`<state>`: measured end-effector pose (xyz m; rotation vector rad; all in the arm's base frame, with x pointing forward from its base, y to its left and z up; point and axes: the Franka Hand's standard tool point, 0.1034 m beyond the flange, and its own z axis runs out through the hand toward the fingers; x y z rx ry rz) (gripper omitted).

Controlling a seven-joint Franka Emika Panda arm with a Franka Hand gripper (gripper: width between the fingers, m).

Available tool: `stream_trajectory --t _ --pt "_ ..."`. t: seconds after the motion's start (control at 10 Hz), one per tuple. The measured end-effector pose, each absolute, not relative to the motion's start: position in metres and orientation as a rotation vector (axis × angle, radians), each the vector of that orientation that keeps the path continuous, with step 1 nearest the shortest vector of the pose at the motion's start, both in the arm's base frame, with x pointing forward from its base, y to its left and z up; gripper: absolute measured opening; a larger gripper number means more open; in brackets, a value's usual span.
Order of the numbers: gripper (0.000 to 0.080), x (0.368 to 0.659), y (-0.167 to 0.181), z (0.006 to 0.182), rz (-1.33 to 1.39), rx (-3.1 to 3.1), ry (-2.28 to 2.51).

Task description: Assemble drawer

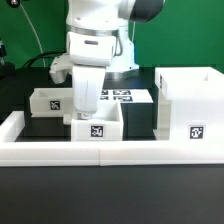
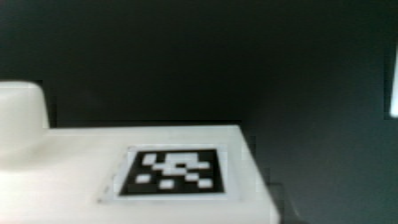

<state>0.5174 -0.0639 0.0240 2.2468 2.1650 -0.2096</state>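
Nearest in the exterior view, the low border wall [image 1: 40, 150] runs across the dark surface [image 1: 100, 195]. Just behind it sits the front tray [image 1: 97, 130], an open white box with its tagged face turned toward the wall. The gripper [image 1: 85, 108] hangs over this tray's rear edge, on the exterior view's left. Its fingers are not clear in either view, so whether they are apart or together cannot be told. The wrist view shows a blurred white top with a tag [image 2: 173, 172], probably part of this tray.

Farther back, on the exterior view's left, the rear tray [image 1: 48, 100] rests beside the marker board [image 1: 125, 97]. The large case [image 1: 190, 100] stands well apart on the exterior view's right, its open side up. Neither tray is inside it yet.

The trays look like light, stiff moulded plastic with smooth walls that may be slippery. A thin upright wall pinched between the fingers seems the safest hold, since a loose grip could let the tray swing or slide.
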Motion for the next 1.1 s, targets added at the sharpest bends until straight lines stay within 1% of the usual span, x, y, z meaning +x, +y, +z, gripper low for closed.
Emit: stream_trajectory --t 0.2,0.8,1.1 --pt "0.0044 0.5186 -0.0521 0.0219 -0.192 2.267 2.14" --pt "0.0044 0.5189 -0.0545 0.0196 -0.144 2.256 2.121" --pt "0.0044 0.5231 -0.0475 0.0205 -0.126 2.257 2.109"
